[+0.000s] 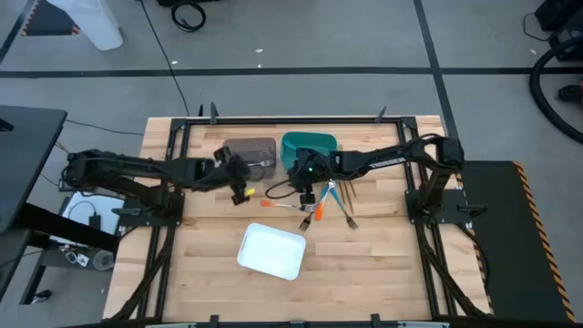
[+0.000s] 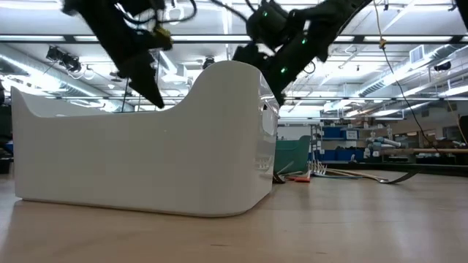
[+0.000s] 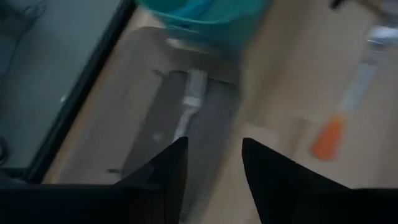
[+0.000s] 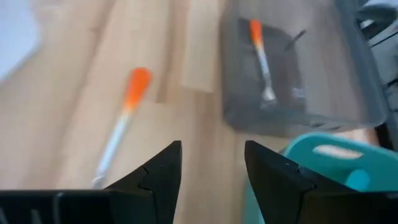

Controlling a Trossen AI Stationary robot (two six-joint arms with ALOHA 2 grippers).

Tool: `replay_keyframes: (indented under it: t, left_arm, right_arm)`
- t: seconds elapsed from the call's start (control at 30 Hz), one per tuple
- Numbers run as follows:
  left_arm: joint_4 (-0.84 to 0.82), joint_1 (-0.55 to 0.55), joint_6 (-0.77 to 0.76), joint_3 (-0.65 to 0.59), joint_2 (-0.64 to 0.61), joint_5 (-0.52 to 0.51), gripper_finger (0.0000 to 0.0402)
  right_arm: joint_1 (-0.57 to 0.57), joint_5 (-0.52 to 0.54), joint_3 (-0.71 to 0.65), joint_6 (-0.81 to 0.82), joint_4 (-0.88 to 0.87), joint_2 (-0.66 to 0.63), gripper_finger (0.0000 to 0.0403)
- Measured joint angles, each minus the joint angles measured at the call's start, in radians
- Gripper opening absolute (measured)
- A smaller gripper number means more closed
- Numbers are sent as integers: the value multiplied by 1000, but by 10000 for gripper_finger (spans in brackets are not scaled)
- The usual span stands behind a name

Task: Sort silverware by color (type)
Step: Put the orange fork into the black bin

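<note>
Both grippers stood open and empty: left over the grey bin, right near the teal bin. Loose silverware lay between bins and tray. Light, stiff, slippery; pinching mid-handle seemed best.

Orange-handled silverware, grey bin

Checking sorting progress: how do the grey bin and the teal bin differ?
The grey bin is clear-walled, boxy and holds an orange-handled utensil; the teal bin is opaque and rounder, with a blue-handled utensil inside. The grey bin sits toward the left arm, the teal bin toward the right. Both stand side by side on the table.
</note>
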Motion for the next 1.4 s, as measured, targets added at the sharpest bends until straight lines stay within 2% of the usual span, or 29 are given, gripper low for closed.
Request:
replay_keyframes:
  t: [0.2,0.4,0.63,1.0,1.1,1.4]
  left_arm:
    - [136,-132,42,-85,-16,46,160]
    - [192,-194,-53,-127,-14,42,160]
    - [212,-199,-138,-108,-14,44,160]
    - [164,-199,-206,-44,-14,45,160]
    - [115,-199,-233,-33,-14,45,160]
    - [62,-197,-276,-32,-14,45,160]
  right_arm:
    - [49,-84,0,141,-27,-47,187]
    - [106,-78,-26,254,-47,-38,187]
    - [136,-4,-47,295,-111,-43,187]
    - [150,5,-48,337,-208,-48,187]
    - [152,13,-70,350,-178,-48,187]
    - [190,153,-133,369,-141,-47,187]
